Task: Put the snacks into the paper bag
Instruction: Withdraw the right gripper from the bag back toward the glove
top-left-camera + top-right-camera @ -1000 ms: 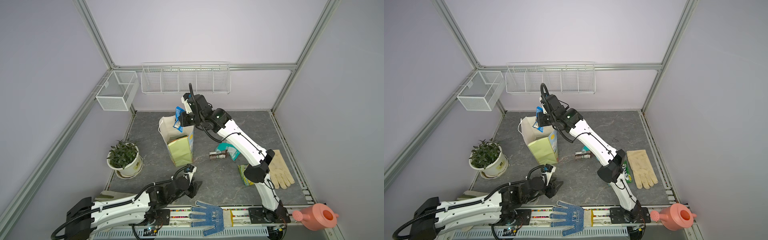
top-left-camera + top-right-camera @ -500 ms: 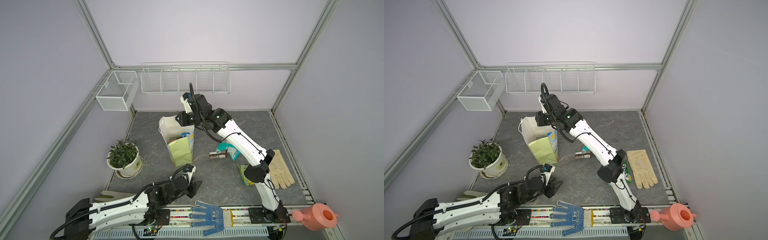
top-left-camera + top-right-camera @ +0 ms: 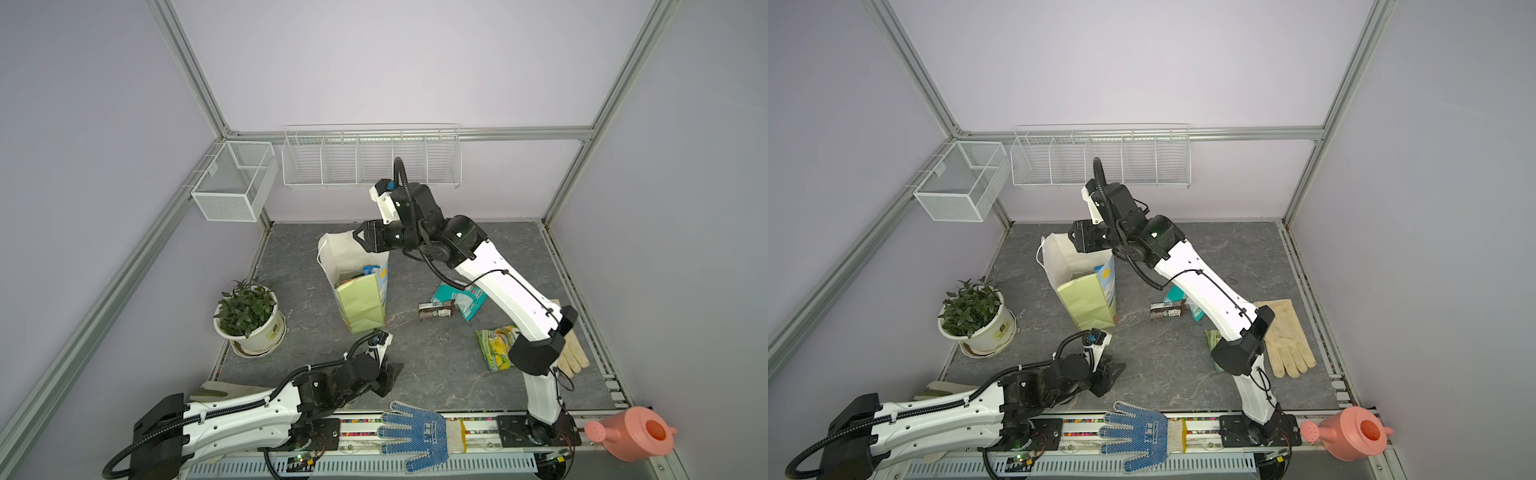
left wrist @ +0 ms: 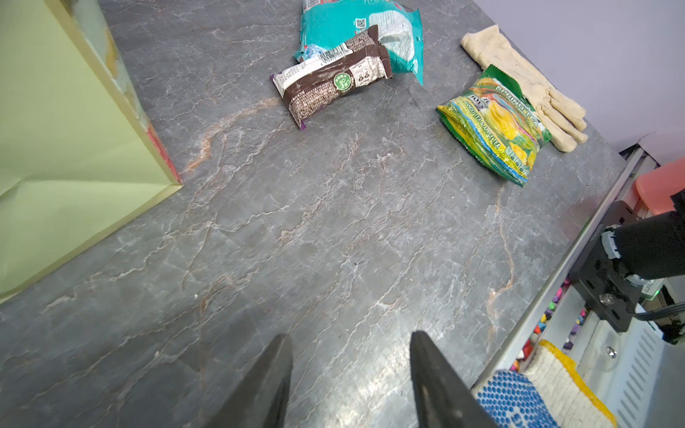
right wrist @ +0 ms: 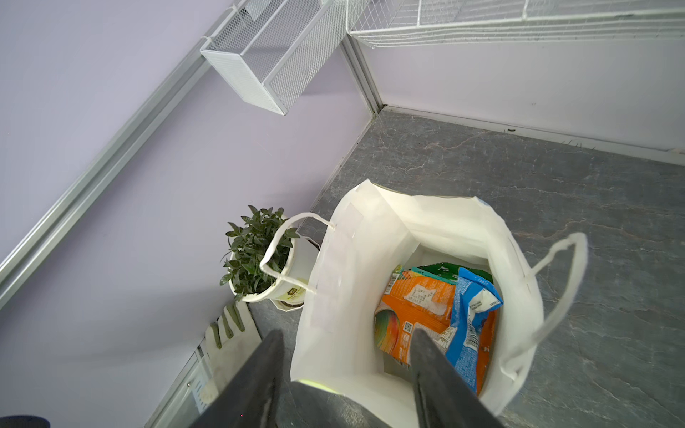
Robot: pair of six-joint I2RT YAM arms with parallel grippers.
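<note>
Right end effector (image 5: 346, 333) hovers above the paper bag (image 5: 352, 259), jaws apart and empty — a blue packet (image 5: 470, 315) lies inside. Drop looks done; next move calls for reaching the brown bar (image 4: 333, 81) on the tabletop (image 4: 333, 241), overlapping a teal packet (image 4: 396, 37).

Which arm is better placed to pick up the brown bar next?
Left, probably. The left gripper hangs low over the table, jaws open and empty, facing the brown bar with bare table between. The right gripper is up over the paper bag, jaws open.
</note>
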